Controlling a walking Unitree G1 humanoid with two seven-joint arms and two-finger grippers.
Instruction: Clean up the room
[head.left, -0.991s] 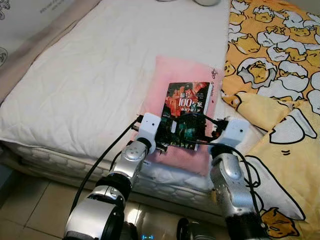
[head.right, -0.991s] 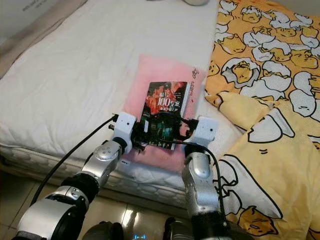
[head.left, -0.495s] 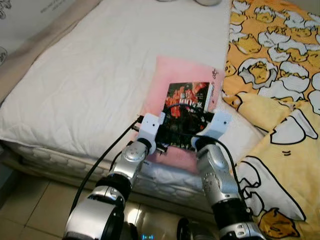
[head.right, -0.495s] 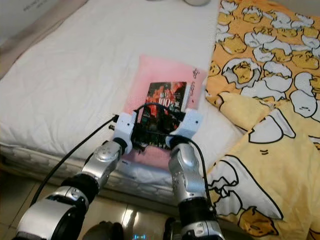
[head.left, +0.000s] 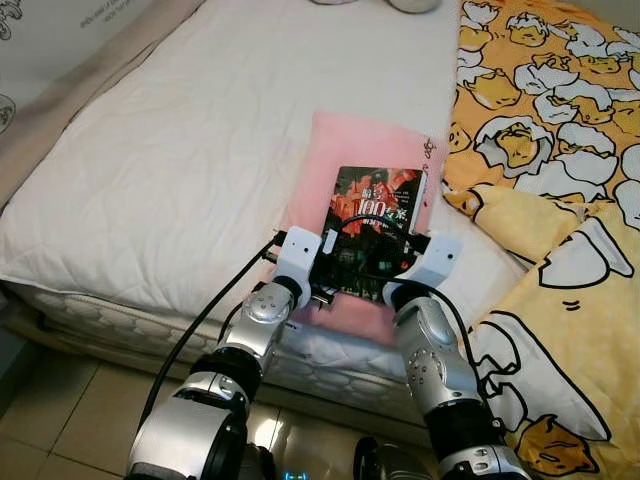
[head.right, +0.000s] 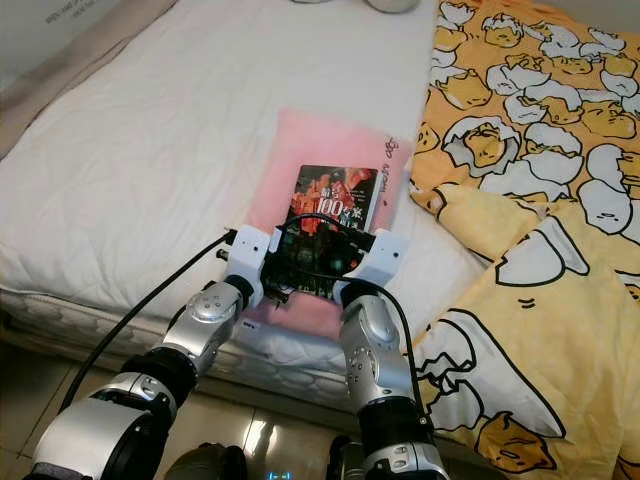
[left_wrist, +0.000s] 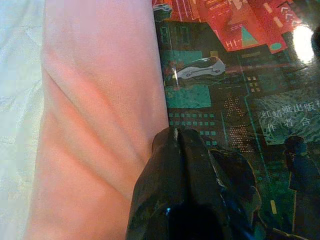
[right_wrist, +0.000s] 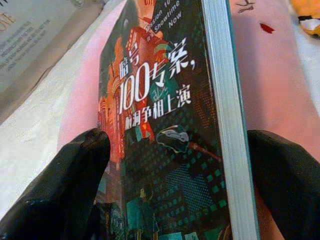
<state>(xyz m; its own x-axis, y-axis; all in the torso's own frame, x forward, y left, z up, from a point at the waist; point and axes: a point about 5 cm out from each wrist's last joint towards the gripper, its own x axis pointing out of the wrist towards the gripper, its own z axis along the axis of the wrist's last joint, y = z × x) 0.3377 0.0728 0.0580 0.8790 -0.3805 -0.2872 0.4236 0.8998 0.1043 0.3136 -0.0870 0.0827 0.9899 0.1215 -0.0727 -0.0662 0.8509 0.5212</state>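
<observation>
Two grippers at book (head.left: 375, 215) on pink pillow (head.left: 340, 160), bed (head.left: 170, 150): right gripper (right_wrist: 175, 185) spread, straddling the book's sides; left gripper (left_wrist: 176, 145) closed, tip touching the cover.

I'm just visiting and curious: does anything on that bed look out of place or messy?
A book lies on a pink pillow at the bed's edge, an odd spot for it. The yellow egg-print blanket is rumpled and hangs off the side. The right gripper straddles the book; nothing looks damaged.
</observation>
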